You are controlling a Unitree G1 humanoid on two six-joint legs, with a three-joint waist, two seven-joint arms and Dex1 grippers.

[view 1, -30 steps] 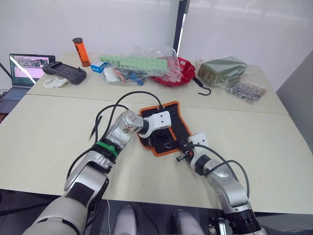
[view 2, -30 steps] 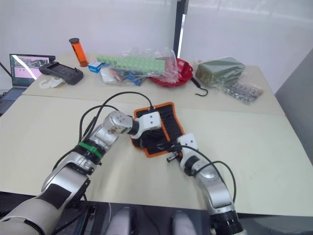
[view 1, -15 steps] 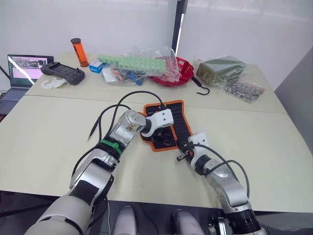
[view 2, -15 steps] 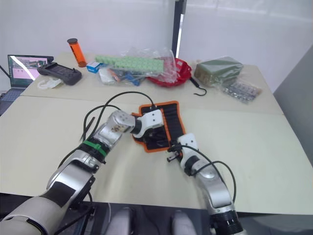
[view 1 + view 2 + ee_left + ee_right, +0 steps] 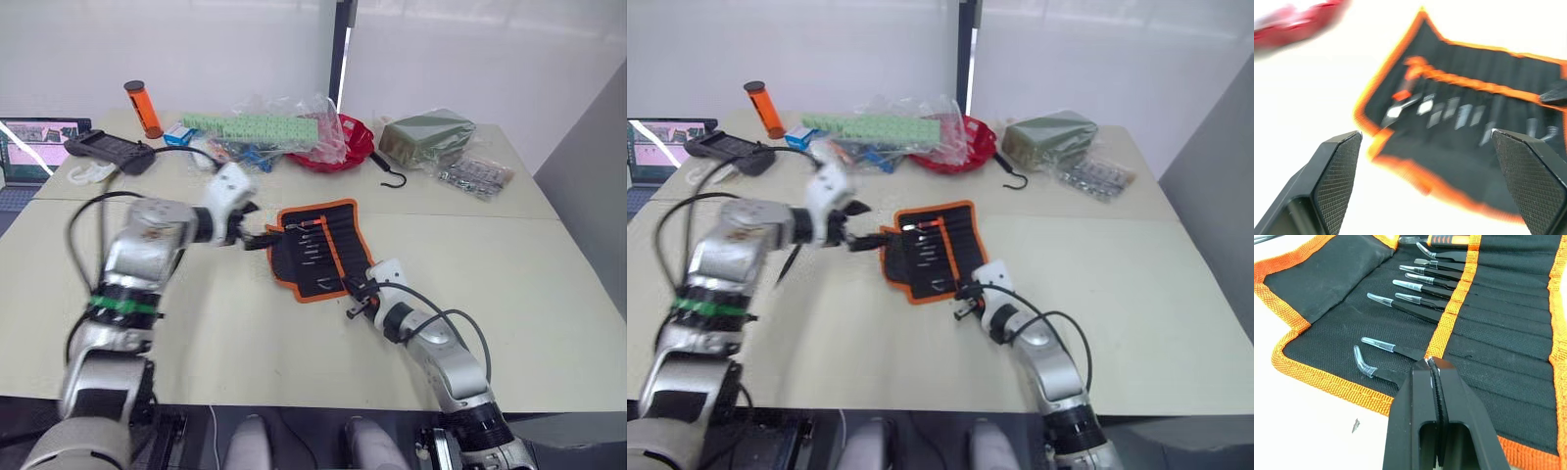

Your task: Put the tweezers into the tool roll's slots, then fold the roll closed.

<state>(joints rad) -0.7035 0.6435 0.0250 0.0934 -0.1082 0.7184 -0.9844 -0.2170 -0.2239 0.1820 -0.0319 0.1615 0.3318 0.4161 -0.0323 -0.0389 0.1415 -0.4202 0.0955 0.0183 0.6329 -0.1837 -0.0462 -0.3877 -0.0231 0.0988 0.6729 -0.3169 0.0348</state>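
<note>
The tool roll [image 5: 315,247] lies open on the tabletop [image 5: 549,284], its inner face up, with several tweezers [image 5: 1415,301] already seated in the slots [image 5: 1498,340], their capped tips pointing out over the flap. The left gripper [image 5: 257,235] hovers at the roll's 9 o'clock edge with its fingers [image 5: 1337,166] spread wide and empty. The right gripper [image 5: 359,300] sits at the roll's 5 o'clock corner, fingers pressed together on nothing, right at the orange edging.

One slim black tweezer [image 5: 786,264] seems to lie loose on the tabletop at 9 o'clock, well apart from the roll. Folding now would likely leave it out. Another risk: tugging the flap by one edge could drag the whole roll or tip the seated tweezers from their shallow pockets, since nothing pins the far side.
</note>
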